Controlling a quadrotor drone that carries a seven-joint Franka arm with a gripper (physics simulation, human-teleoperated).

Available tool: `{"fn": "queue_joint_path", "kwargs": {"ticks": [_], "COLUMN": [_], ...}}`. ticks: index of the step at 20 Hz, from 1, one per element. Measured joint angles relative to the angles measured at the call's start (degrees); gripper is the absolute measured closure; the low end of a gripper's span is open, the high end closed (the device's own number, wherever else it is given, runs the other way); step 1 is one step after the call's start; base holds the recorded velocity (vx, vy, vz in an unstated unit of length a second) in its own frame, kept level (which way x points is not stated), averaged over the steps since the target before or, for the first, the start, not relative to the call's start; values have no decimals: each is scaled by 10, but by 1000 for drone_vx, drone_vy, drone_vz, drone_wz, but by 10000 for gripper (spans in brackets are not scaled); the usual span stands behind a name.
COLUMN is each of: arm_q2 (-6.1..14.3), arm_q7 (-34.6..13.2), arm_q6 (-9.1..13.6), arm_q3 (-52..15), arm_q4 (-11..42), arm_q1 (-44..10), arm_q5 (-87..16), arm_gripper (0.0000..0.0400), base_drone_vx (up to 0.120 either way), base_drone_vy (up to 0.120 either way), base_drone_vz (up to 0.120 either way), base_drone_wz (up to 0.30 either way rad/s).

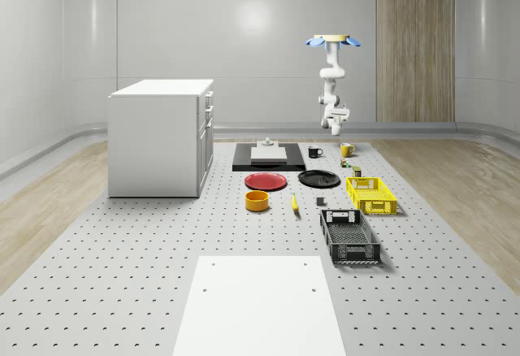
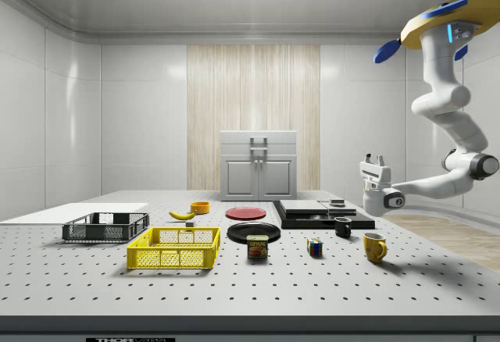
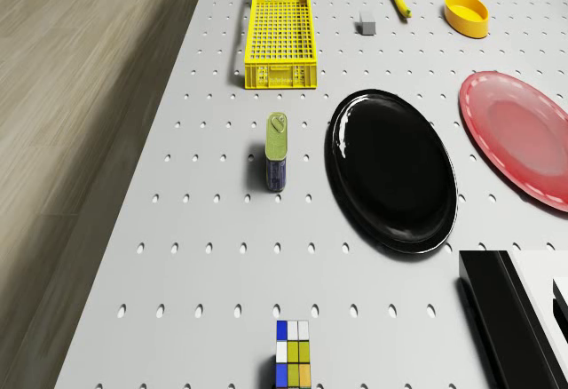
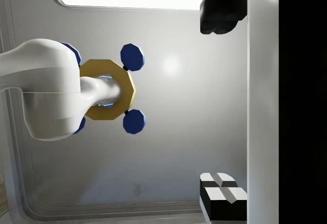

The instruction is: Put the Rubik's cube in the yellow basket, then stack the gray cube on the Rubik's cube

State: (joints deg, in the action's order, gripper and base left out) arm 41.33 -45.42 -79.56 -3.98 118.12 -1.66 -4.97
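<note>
2 fingers of the jaws [image 2: 374,161] stand apart, empty; drone [image 2: 437,26] hovers beyond yellow mug [image 2: 374,246].

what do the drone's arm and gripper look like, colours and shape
The arm is glossy white, built of rounded tubular segments with dark grey joint rings. It hangs from a yellow, disc-shaped drone body with blue rotors and a light blue glow at the mount. The gripper is a white block with two short fingers; in the wrist view the fingertips look black with white pads.
</note>
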Motion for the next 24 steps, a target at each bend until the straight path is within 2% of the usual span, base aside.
{"fn": "queue_joint_path", "kwargs": {"ticks": [5, 10, 13, 17, 19, 21, 24], "arm_q2": [3, 13, 27, 58, 75, 91, 113], "arm_q7": [-9, -32, -60, -132, -182, -233, -302], "arm_q6": [-3, -11, -18, -21, -9, 13, 54], "arm_q3": [-48, -151, -248, -394, -459, -512, -573], "arm_q4": [9, 48, 111, 251, 323, 381, 435], "arm_q1": [-15, -49, -85, -160, -212, -273, -365], "arm_q5": [-68, -217, -366, -619, -746, -853, -968], "arm_gripper": [0, 0, 0, 0, 0, 0, 0], "base_drone_vx": [120, 120, 120, 120, 120, 120, 120], "base_drone_vy": [0, 0, 0, 0, 0, 0, 0], "base_drone_vz": [0, 0, -80, -120, -120, -120, -120], "base_drone_wz": [0, 0, 0, 0, 0, 0, 0]}}
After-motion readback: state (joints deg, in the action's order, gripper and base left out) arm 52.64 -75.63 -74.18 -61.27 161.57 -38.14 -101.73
